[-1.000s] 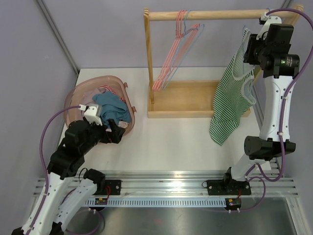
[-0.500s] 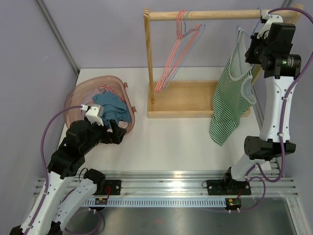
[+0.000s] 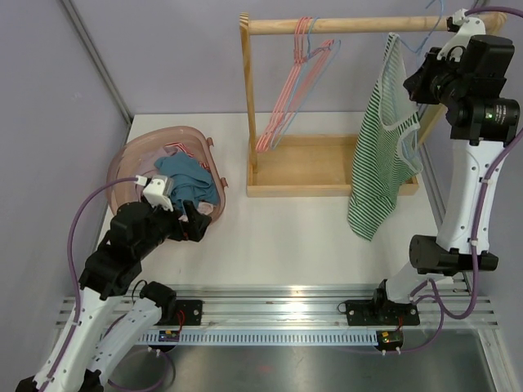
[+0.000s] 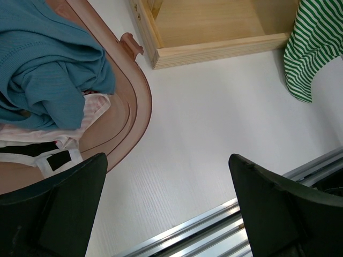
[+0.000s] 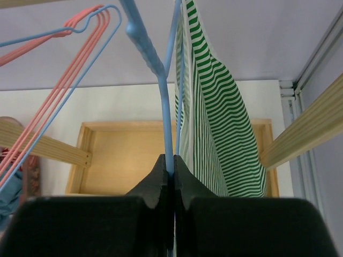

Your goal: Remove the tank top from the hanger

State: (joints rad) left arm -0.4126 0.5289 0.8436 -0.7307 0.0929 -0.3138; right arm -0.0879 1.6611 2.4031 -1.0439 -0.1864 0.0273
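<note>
A pink laundry basket (image 3: 129, 153) holding a teal garment (image 3: 186, 181) sits just ahead of the left gripper (image 3: 194, 222). Spare pink and blue hangers (image 3: 304, 45) hang on the wooden rack (image 3: 327, 24), left of the right gripper (image 3: 418, 82).

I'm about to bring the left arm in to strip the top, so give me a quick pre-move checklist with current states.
1. Right claw shut on the blue hanger: ok.
2. Tank top on that hanger, hanging free: ok.
3. Left claw open and empty: ok.
4. Left claw close to the tank top: not ok, it is over by the pink basket.
5. Hanger hook clear of the wooden rod: cannot tell.
6. Pink hangers apart from the tank top: ok.
</note>
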